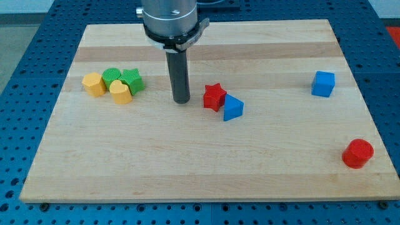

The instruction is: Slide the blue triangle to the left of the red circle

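No claw fitted; my tip [181, 100] stands left of red star [214, 97]. Blue triangle [232, 107] touches the star, far from red circle [357, 154]. Likely light, rigid, slippery: push its left face

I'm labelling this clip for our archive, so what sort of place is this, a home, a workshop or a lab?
Most likely a robotics lab bench. A bare wooden board sits on a blue perforated table, small coloured test blocks such as the blue triangle and red circle lie scattered on it, and my tip stands on the board.
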You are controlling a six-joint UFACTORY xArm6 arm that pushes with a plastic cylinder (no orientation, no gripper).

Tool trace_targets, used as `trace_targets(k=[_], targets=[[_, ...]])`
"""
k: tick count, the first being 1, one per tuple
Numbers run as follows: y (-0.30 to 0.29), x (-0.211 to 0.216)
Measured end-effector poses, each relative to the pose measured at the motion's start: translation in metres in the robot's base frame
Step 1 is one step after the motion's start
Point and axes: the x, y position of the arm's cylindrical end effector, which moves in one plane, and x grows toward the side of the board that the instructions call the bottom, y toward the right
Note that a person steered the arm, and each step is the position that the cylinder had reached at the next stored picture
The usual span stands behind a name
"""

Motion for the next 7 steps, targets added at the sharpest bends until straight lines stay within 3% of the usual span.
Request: trace_targets(k=[2,4,7], targets=[[0.031,-0.001],[0.076,0.044],[0.129,0.031]])
